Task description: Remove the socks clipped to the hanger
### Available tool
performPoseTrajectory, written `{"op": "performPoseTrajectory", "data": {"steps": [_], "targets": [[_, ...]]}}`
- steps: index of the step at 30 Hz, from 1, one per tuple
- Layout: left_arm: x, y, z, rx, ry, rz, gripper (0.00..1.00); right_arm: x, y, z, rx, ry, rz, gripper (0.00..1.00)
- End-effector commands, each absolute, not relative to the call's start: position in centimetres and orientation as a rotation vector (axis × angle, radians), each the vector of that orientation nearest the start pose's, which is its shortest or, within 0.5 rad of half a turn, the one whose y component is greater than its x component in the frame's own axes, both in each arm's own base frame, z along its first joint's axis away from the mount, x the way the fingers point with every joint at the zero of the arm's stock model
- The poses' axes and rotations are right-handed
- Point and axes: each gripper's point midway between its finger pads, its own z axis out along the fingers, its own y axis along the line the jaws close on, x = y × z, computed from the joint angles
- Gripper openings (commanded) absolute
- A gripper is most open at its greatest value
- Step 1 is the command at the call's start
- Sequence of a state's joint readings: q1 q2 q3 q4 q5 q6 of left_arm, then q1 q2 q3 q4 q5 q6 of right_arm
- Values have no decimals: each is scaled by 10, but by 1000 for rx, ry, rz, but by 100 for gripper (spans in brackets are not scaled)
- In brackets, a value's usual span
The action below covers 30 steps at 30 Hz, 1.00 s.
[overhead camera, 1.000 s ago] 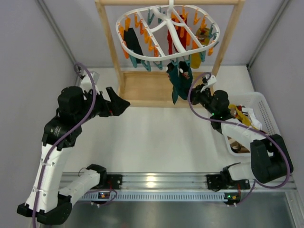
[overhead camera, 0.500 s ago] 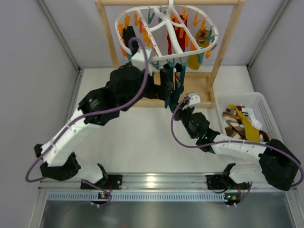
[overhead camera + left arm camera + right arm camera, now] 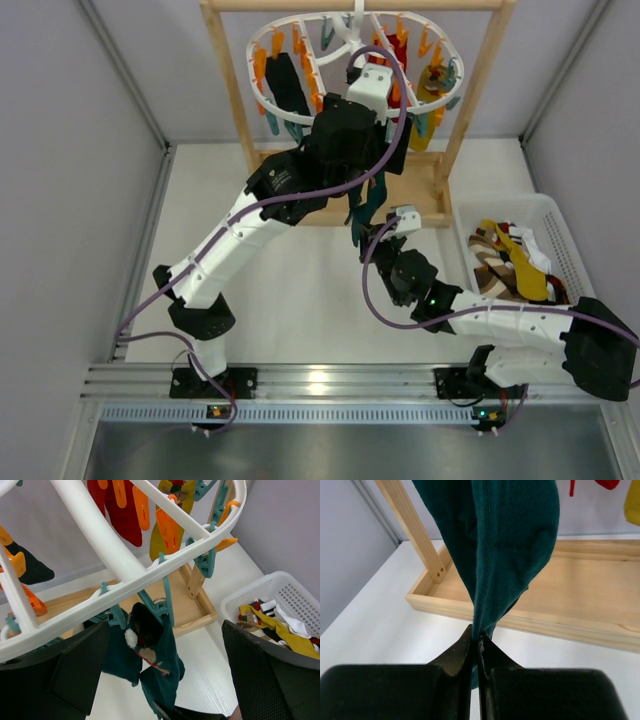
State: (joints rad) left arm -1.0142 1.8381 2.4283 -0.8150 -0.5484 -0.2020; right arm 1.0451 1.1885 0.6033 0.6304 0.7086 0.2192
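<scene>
The right gripper [image 3: 476, 635] is pinched tight on the lower end of a dark teal sock [image 3: 515, 540]; the fabric hangs straight up from its jaws to the hanger [image 3: 150, 575], where a teal clip [image 3: 162, 592] holds it under the white rim. The left gripper [image 3: 165, 630] hovers just below that rim, jaws spread wide, gripping nothing. A red sock [image 3: 122, 515] and a black sock [image 3: 285, 85] hang clipped farther round the ring; several loose socks lie in the white basket [image 3: 560, 215] — well apart, at the right.
</scene>
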Motion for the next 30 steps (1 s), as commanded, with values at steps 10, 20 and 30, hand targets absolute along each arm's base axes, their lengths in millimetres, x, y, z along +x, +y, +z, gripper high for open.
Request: {"op": "performPoseTrajectory", "data": {"steps": [10, 20, 30], "targets": [[350, -355, 471, 258, 1739, -485, 86, 256, 276, 272, -66, 1501, 656, 0], [352, -371, 458, 252, 1766, -539, 73, 250, 281, 276, -89, 1496, 709, 0], [362, -370, 447, 217, 1789, -534, 76, 233, 298, 291, -194, 1440, 834, 0]]}}
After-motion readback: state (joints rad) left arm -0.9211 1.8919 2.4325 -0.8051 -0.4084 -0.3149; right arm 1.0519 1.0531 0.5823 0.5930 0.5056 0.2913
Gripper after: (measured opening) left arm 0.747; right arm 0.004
